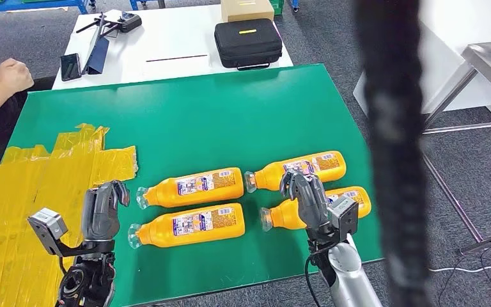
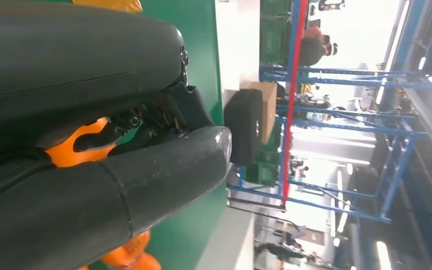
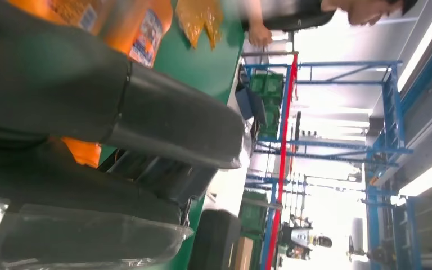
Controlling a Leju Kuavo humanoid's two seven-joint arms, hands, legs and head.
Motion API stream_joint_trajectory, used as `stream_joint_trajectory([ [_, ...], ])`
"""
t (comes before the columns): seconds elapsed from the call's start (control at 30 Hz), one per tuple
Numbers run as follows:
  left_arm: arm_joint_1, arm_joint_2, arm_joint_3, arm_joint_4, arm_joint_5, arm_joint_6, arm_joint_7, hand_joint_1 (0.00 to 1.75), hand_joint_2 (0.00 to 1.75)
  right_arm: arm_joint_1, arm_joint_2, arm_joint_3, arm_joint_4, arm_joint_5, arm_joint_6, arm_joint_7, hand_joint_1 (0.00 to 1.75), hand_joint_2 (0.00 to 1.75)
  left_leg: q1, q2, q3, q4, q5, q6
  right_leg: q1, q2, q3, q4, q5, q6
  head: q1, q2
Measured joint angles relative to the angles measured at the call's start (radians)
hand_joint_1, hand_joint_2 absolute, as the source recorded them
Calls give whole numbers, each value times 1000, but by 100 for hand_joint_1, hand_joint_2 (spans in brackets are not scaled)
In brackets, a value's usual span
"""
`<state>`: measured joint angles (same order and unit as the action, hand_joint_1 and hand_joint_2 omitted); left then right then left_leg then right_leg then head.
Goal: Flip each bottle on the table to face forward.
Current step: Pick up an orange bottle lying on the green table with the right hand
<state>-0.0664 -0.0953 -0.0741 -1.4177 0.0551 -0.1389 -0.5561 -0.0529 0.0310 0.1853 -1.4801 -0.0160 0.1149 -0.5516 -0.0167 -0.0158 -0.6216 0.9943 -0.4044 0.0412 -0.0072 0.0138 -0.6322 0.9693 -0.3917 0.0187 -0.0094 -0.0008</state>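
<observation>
Four orange bottles lie on their sides on the green table (image 1: 198, 115), caps to the left: far left (image 1: 195, 185), near left (image 1: 195, 225), far right (image 1: 307, 167) and near right (image 1: 358, 198). My right hand (image 1: 307, 195) lies over the near right bottle, well above it and holding nothing; in the right wrist view orange (image 3: 84, 152) shows between thumb and fingers. My left hand (image 1: 105, 208) stands just left of the two left bottles' caps, apart from them, fingers loosely extended and holding nothing. In the left wrist view a bottle (image 2: 73, 152) shows past the fingers.
Yellow tape (image 1: 38, 185) covers the table's left part. A person's hand (image 1: 13, 73) rests at the far left corner. Behind stands a white table (image 1: 166, 38) with a black case (image 1: 248, 43). A dark blurred strip (image 1: 390, 128) hangs close before the camera on the right.
</observation>
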Motion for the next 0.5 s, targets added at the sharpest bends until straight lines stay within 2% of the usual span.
stream_joint_trajectory([
  [0.07, 17, -3, 10, -22, -12, 8, 7, 175, 0, 13, 3, -10, -18, -3, 2, 3, 175, 0, 0, 0, 0, 0, 0, 0, 0, 0, 0, 0, 0, 0, 0, 0],
  [0.2, 38, -7, 19, -55, -19, 14, 18, 4, 0, 27, 7, -25, -43, -8, 1, 4, 0, 0, 0, 0, 1, 0, 1, 1, 0, 0, 1, 0, 1, 0, 0, 0],
  [0.3, 50, -10, 22, -75, -10, 21, 34, 0, 0, 35, 8, -32, -58, 12, -20, 2, 0, 0, 0, 0, 1, 0, 1, 1, 0, 0, 1, 0, 1, 0, 0, 0],
  [0.43, 75, -13, 27, -112, 20, -4, 44, 0, 0, 60, -2, -33, -91, 61, -36, 21, 0, 175, 0, 0, 1, 0, 1, 1, 0, 0, 1, 0, 1, 0, 0, 0],
  [0.5, 85, -13, 31, -121, 9, 0, 46, 0, 0, 80, -14, -34, -116, 107, -45, 50, 0, 175, 0, 0, 1, 0, 1, 1, 0, 0, 1, 0, 1, 0, 0, 0],
])
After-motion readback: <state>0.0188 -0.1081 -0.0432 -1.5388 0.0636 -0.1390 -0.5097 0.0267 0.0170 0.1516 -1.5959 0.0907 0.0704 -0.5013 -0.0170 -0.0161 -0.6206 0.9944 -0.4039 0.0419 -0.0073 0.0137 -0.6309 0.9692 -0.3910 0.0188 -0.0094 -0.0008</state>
